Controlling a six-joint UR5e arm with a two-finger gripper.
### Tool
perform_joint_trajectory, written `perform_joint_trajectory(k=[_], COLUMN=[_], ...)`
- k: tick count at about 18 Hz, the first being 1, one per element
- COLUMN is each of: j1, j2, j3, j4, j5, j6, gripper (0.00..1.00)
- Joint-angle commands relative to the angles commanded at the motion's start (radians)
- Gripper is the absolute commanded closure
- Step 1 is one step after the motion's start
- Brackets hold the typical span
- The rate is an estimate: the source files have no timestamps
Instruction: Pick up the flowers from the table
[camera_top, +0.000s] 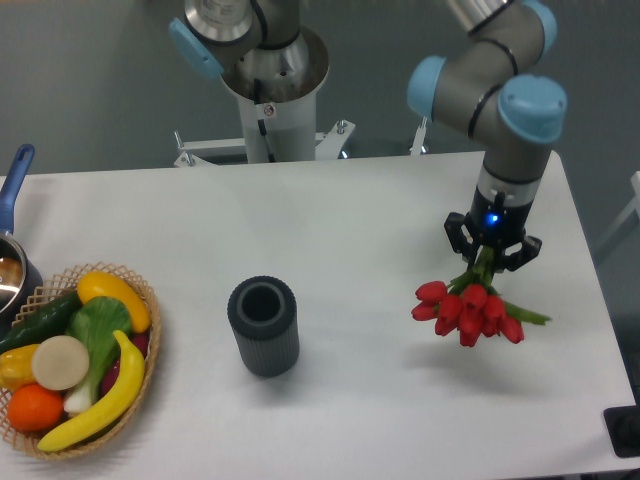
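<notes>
The flowers (466, 308), a small bunch of red tulips with green stems, hang above the white table (350, 220) at the right side, heads down towards the camera. A faint shadow lies on the table under them. My gripper (490, 262) is shut on the green stems just above the blooms, pointing down from the grey and blue arm. The upper stems are hidden behind the fingers.
A dark grey ribbed cylinder (263, 325) stands upright left of the flowers. A wicker basket (75, 360) of fruit and vegetables sits at the front left, with a blue-handled pot (12, 250) behind it. The robot base (268, 90) stands behind the table.
</notes>
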Motion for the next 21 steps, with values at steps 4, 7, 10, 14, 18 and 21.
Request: perform_joint_trajectory(k=[4,7,10,14,18,21], j1=[0.003,0.002,0.011,0.02,0.034,0.048], j2=[0.035,0.066,0.094,0.104,0.109,0.12], j3=[0.026,0.031,0.031,0.029,0.028,0.025], j4=[0.0,0.0,0.0,-0.002,0.0,0.0], j5=[-0.186,-0.275,-0.345,-0.415,-0.442,-0.459], j6=[-0.081,-0.132,-0.141,-0.158,-0.158,-0.158], gripper=[0.63,0.63,0.63,0.63,0.63,0.63])
